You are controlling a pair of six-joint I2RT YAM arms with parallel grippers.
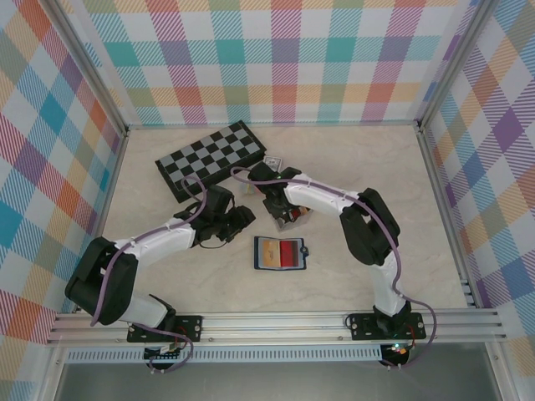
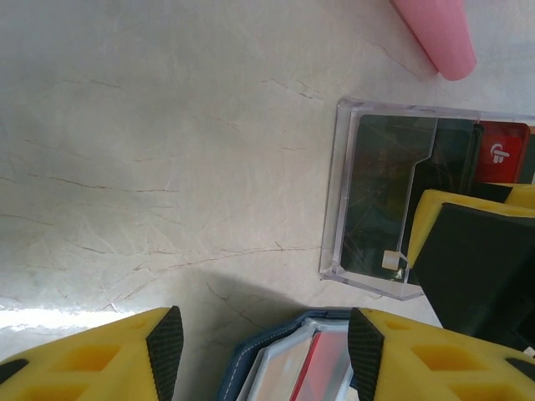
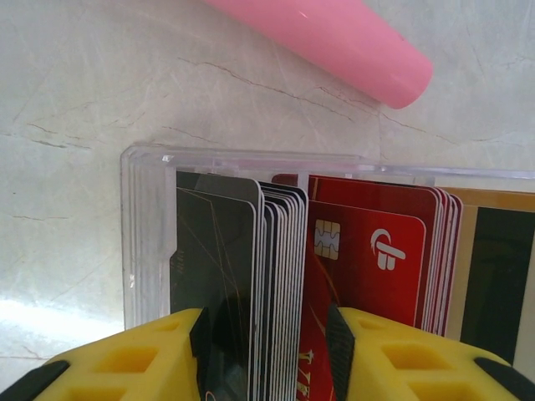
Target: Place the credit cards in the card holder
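The card holder (image 1: 282, 252) lies open on the table with a red card in one side. Its navy corner (image 2: 251, 363) sits under my left gripper (image 2: 263, 351), which is open; the right pad is at the holder's edge and the left pad stands apart. The credit cards stand on edge in a clear plastic box (image 3: 146, 242): a black stack (image 3: 242, 259), red ones (image 3: 376, 259). My right gripper (image 3: 267, 347) is open, straddling the black stack, with a little red card showing before its right pad. From above, the left gripper (image 1: 241, 219) and right gripper (image 1: 284, 219) sit close together.
A folded chessboard (image 1: 211, 159) lies behind the grippers, a small pack of playing cards (image 1: 272, 161) to its right. A pink cylinder (image 3: 334, 42) rests just beyond the clear box (image 2: 376, 200). The right gripper's yellow finger (image 2: 476, 259) crowds the box's near end. Plaid walls enclose the table.
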